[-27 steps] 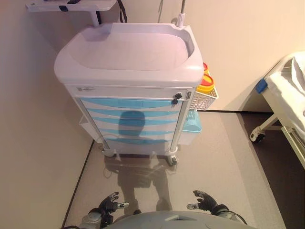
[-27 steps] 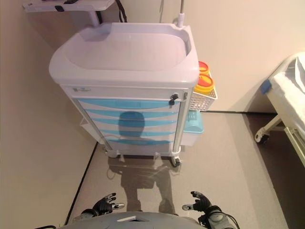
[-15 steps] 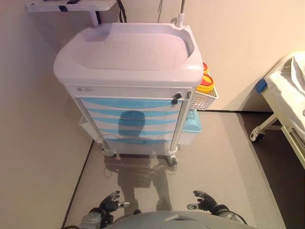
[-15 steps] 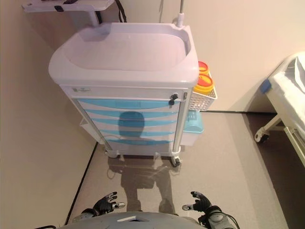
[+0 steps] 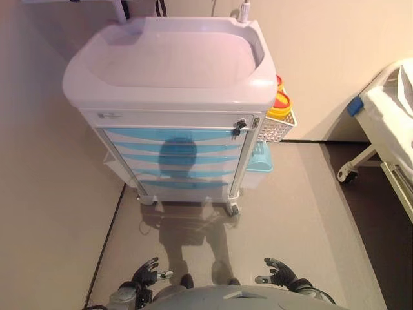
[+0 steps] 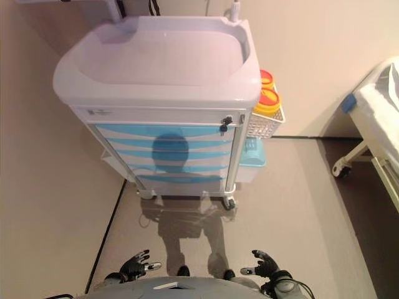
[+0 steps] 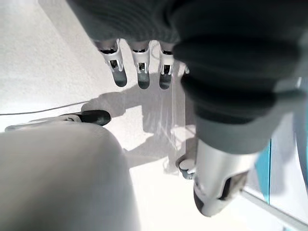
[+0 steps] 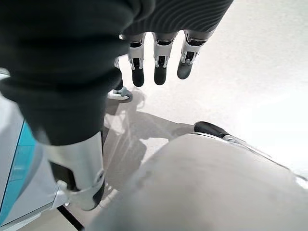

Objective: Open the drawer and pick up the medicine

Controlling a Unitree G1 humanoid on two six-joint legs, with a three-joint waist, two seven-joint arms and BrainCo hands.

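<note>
A white medical cart [image 5: 171,71] stands ahead against the wall, with several light blue drawers [image 5: 174,158], all shut. A small key lock [image 5: 239,126] sits at the upper right of its front. No medicine is in view. My left hand [image 5: 147,274] hangs low at the lower left, fingers straight and empty; its fingers [image 7: 139,70] show the same in the left wrist view. My right hand [image 5: 279,274] hangs low at the lower right, open and empty, fingers [image 8: 161,62] straight. Both hands are far from the cart.
A white wire basket [image 5: 279,126] with red-lidded yellow containers [image 5: 279,106] hangs on the cart's right side, above a light blue bin [image 5: 259,158]. A bed [image 5: 392,123] on castors stands at the right. A wall [image 5: 45,194] runs along the left.
The whole picture has shifted: the cart looks closer and larger, so the camera has moved toward it. Both hands stay low and open.
</note>
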